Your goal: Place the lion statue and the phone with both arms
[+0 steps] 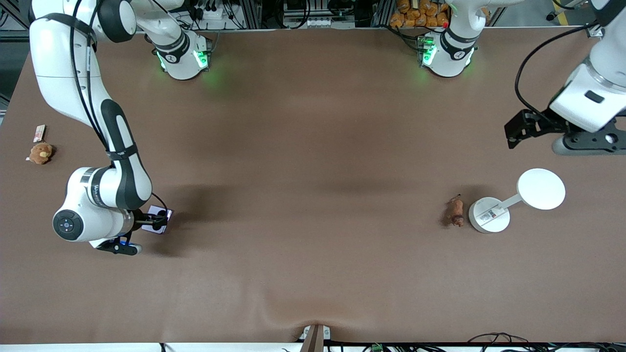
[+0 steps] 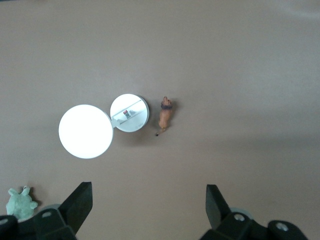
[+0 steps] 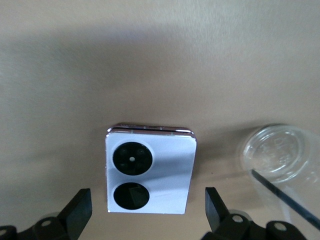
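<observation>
Right tool (image 1: 155,221), fingers spread, hovers low over the phone (image 1: 160,213) at the right arm's end of the counter (image 1: 313,146); it should centre, then close squarely. Left tool (image 1: 522,128), open, moves high above the lion statue (image 1: 456,211), beside a white stand (image 1: 490,215).

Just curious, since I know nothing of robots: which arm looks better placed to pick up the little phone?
The right arm. Its gripper hangs low over the phone with open fingers either side. The left gripper is high over the table's other end, above the lion statue.

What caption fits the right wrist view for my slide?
Right gripper, jaws open, hovering over the folded lavender phone lying flat on the brown table.
</observation>
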`<state>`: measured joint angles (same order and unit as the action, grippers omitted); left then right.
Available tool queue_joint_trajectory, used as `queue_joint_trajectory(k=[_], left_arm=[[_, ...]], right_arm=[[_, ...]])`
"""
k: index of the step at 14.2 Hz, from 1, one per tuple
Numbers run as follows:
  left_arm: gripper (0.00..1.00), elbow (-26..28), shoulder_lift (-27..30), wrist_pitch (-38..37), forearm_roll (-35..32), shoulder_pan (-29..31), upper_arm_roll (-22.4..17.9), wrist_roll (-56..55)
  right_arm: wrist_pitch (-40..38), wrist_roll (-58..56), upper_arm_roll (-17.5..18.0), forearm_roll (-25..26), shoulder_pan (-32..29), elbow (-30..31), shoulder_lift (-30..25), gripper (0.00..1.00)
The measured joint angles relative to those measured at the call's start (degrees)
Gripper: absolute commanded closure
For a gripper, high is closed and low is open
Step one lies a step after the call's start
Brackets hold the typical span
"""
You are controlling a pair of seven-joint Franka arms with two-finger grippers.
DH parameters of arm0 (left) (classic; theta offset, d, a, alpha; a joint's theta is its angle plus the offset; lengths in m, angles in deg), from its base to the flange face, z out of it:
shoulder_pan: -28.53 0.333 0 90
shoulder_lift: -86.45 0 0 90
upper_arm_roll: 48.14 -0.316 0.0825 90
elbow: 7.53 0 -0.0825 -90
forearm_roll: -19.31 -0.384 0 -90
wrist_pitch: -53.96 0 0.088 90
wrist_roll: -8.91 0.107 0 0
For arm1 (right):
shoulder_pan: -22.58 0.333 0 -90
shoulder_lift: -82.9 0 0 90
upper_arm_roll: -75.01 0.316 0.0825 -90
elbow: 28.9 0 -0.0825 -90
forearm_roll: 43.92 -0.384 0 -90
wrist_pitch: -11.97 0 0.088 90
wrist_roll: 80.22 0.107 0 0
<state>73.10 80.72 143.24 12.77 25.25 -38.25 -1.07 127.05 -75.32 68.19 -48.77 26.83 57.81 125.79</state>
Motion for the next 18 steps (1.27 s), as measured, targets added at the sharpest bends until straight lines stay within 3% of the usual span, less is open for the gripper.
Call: queue_joint_trajectory(k=[6, 18], left_arm=[[0.0, 7.52, 5.92, -0.24, 2.73, -2.88, -7.1, 0.2], [0.0, 10.43, 9.01, -1.68, 2.76, -1.36, -7.67, 0.21]], right_arm=[[-4.29, -6.01, -0.34, 0.14, -0.5, -0.43, -8.36, 0.0], [-15.54, -15.61, -0.56, 0.42, -1.68, 1.75, -30.26, 0.0]])
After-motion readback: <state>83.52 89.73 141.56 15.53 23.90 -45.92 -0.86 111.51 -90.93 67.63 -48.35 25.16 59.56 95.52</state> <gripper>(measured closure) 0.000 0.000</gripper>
